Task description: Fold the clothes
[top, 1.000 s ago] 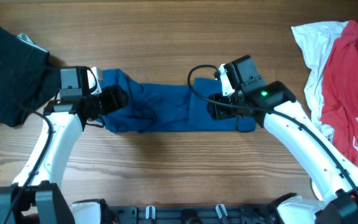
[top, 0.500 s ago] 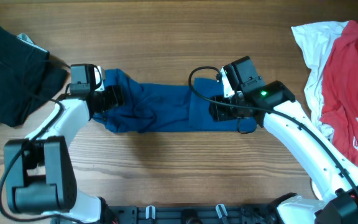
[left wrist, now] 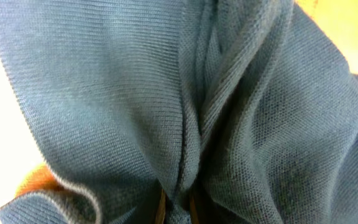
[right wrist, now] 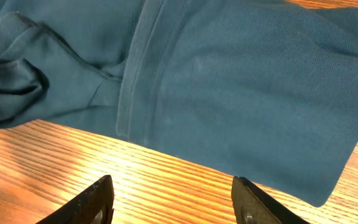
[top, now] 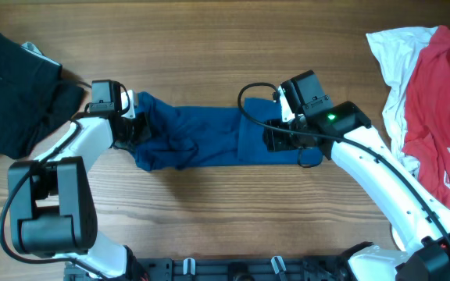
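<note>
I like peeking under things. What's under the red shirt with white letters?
A crumpled white cloth garment pokes out from under the red fabric tee with white lettering. Anything else beneath it is covered.

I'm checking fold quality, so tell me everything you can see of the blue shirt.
The blue shirt is a dark-blue knit garment lying as a long band across the wooden table. Its right end is folded flat with a stitched hem showing; its left end is rumpled and bunched. The left gripper pinches that bunched end; the open right gripper hovers by the flat end's edge.
</note>
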You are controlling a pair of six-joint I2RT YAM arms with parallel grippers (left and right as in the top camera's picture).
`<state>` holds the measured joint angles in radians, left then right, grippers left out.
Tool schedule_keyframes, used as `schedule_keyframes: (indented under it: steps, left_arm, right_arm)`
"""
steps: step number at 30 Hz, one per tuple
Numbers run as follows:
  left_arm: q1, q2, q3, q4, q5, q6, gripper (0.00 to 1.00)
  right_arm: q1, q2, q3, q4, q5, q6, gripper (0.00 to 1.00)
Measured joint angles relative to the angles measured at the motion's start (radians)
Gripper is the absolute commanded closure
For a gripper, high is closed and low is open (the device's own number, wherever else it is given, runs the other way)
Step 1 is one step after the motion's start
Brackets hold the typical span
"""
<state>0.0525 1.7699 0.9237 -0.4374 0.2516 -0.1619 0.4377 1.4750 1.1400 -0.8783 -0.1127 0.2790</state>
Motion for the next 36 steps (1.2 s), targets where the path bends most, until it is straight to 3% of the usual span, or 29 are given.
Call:
schedule_keyframes:
  steps: [2, 6, 7, 10, 12, 22, 32, 36]
  left_arm:
    - [0.003, -0.013, 0.003, -0.067, 0.010, 0.000, 0.90]
    - [0.049, -0.069, 0.024, -0.179, 0.021, 0.000, 0.90]
    - [0.078, -0.101, 0.048, -0.211, 0.024, 0.000, 0.90]
    - [0.142, -0.166, 0.110, -0.280, 0.008, 0.000, 0.90]
    - [0.180, -0.196, 0.142, -0.316, 0.000, 0.000, 0.89]
    - [0.208, -0.237, 0.174, -0.345, 0.018, -0.009, 0.89]
    - [0.182, -0.239, 0.354, -0.345, 0.380, -0.129, 0.89]
    - [0.138, -0.239, 0.369, -0.344, 0.428, -0.145, 0.89]
  right_arm:
    - [0.000, 0.000, 0.000, 0.000, 0.003, 0.005, 0.28]
    - [-0.001, 0.000, 0.000, 0.002, 0.041, 0.032, 0.26]
    - [-0.006, 0.000, 0.000, 0.003, 0.054, 0.039, 0.31]
    - [-0.043, 0.013, 0.000, 0.003, 0.073, 0.070, 0.61]
    - [-0.080, 0.052, 0.000, 0.011, 0.081, 0.084, 0.67]
    - [-0.119, 0.414, 0.004, 0.281, 0.019, 0.007, 0.67]
    - [-0.043, 0.465, 0.054, 0.286, -0.025, 0.007, 0.72]
    - [0.013, 0.472, 0.054, 0.288, -0.024, 0.037, 0.72]
